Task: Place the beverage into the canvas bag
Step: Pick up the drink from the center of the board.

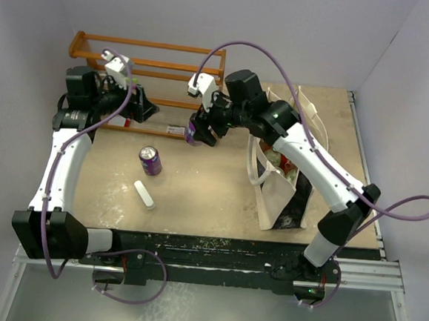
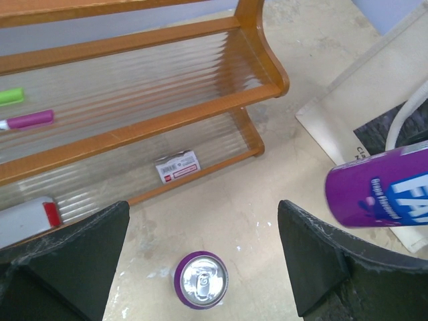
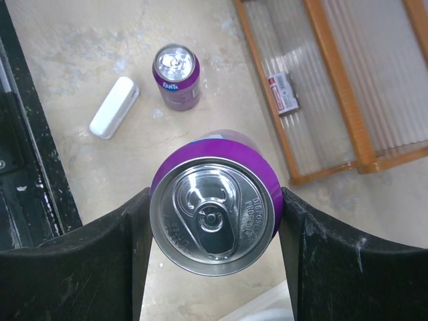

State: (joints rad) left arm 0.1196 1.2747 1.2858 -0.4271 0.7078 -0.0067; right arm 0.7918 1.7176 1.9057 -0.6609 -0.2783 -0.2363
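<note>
My right gripper (image 3: 215, 217) is shut on a purple soda can (image 3: 214, 214), held above the table; it shows left of the bag in the top view (image 1: 195, 133) and in the left wrist view (image 2: 378, 190). A second purple can (image 1: 150, 160) stands upright on the table, also in the left wrist view (image 2: 200, 279) and the right wrist view (image 3: 176, 75). The cream canvas bag (image 1: 278, 195) with a dark print stands upright at the right, mouth open. My left gripper (image 2: 200, 257) is open and empty, above the table near the standing can.
An orange wooden rack (image 1: 151, 62) stands at the back left, holding markers (image 2: 30, 120) and a small labelled card (image 2: 178, 166). A white oblong object (image 1: 144, 194) lies on the table near the standing can. The table's front edge is dark.
</note>
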